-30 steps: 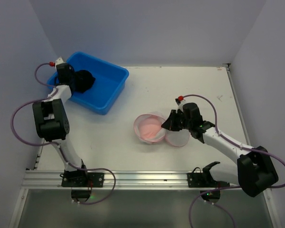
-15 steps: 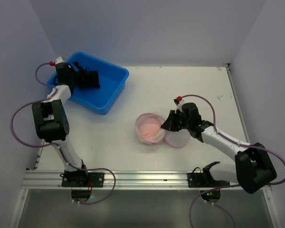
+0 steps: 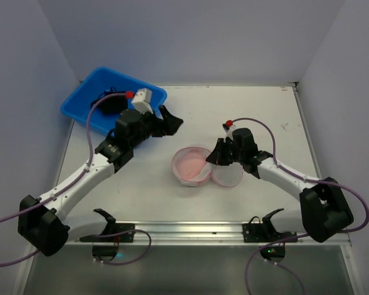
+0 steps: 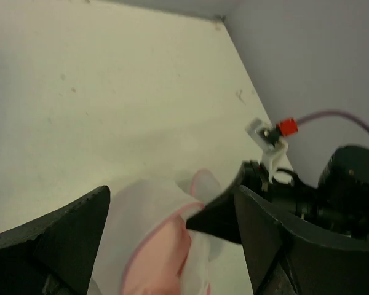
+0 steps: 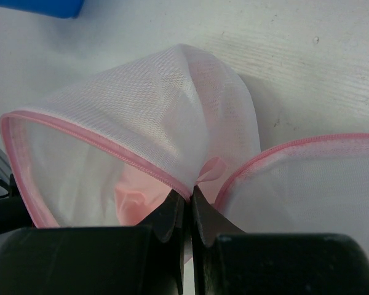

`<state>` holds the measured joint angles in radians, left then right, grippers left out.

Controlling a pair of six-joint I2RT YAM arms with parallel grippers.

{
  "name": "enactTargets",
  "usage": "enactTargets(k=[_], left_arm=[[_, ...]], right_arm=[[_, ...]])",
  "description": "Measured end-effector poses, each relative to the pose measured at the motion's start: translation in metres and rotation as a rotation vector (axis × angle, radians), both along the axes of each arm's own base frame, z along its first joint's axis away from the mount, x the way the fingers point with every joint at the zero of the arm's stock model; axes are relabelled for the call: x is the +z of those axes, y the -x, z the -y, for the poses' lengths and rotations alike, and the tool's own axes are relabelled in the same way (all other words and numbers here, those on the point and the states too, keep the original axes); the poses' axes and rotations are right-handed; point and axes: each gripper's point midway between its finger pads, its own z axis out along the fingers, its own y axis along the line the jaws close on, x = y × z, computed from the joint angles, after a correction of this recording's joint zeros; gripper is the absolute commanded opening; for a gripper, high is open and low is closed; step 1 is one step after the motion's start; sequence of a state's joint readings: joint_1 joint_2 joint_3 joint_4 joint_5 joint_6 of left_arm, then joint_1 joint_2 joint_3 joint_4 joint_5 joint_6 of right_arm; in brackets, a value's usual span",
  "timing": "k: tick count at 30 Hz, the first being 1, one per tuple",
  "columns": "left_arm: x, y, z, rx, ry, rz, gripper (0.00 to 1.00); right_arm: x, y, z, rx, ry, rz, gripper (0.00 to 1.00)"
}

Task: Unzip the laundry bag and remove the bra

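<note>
The unzipped laundry bag [image 3: 229,176] lies near the middle of the table [image 3: 264,110] with the bra [image 3: 192,165] in its 9 o'clock half, the right gripper [image 5: 189,206] pinched on its rim where the halves meet, and the left gripper [image 3: 170,123] spread wide and empty at the bag's 11 o'clock.

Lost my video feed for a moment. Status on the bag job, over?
Left gripper open, hovering near the laundry bag. Right gripper shut on its pink rim. Bag unzipped, bra inside. Blue tub behind, off the path.
</note>
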<state>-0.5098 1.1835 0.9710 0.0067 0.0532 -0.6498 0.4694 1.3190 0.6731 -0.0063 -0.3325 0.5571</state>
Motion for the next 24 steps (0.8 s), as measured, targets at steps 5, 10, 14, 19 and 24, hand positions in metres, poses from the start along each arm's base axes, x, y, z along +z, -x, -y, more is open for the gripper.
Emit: enactTargets(k=[5, 10, 14, 19, 24], left_arm=[[-0.054, 0.065, 0.068, -0.184, -0.113, -0.128, 0.73], [-0.104, 0.114, 0.109, -0.285, -0.270, -0.207, 0.72], [-0.148, 0.117, 0.114, -0.268, -0.397, -0.277, 0.73], [-0.187, 0.099, 0.102, -0.178, -0.563, -0.313, 0.85], [-0.203, 0.080, 0.100, -0.130, -0.631, -0.322, 0.96]], right_arm=[[0.000, 0.000, 0.000, 0.001, 0.001, 0.000, 0.00], [0.003, 0.000, 0.000, 0.001, -0.003, 0.009, 0.00], [0.006, 0.001, 0.000, 0.000, -0.008, 0.019, 0.00], [0.004, 0.005, 0.002, 0.000, -0.006, 0.017, 0.00], [0.000, 0.007, 0.004, -0.001, -0.001, 0.008, 0.00]])
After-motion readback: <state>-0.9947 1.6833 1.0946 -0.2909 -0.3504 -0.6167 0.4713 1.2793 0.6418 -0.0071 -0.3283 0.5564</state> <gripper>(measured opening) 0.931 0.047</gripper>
